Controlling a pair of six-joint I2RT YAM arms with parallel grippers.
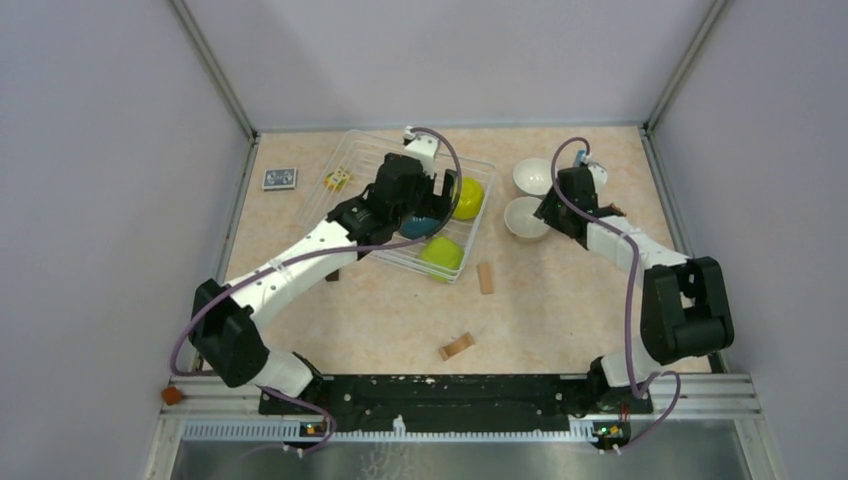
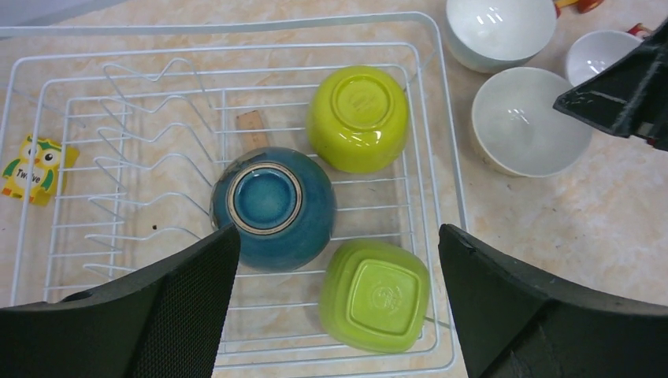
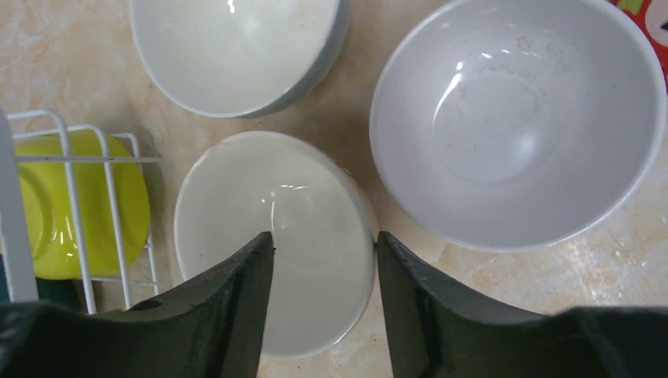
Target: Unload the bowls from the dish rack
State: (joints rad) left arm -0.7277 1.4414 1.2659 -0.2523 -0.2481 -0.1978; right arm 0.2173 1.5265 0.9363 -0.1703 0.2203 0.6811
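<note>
The pale wire dish rack (image 1: pixel 372 150) holds three upside-down bowls: a round lime green one (image 2: pixel 358 116), a dark teal one (image 2: pixel 272 206) and a squarish lime green one (image 2: pixel 376 294). My left gripper (image 2: pixel 339 236) hangs open and empty above them, its jaws wide apart over the teal and squarish green bowls. Right of the rack, three bowls stand upright on the table: a beige one (image 3: pixel 272 236) and two white ones (image 3: pixel 236 47) (image 3: pixel 516 118). My right gripper (image 3: pixel 324 240) is open, one finger over the beige bowl's inside, the other just outside its rim.
An owl card (image 2: pixel 35 167) shows through the wires at the rack's left end, and a small grey card (image 1: pixel 279 178) lies left of the rack. Wooden blocks lie on the table (image 1: pixel 485 277) (image 1: pixel 457 346), and one shows under the rack (image 2: pixel 252 126). The enclosure walls stand close on both sides.
</note>
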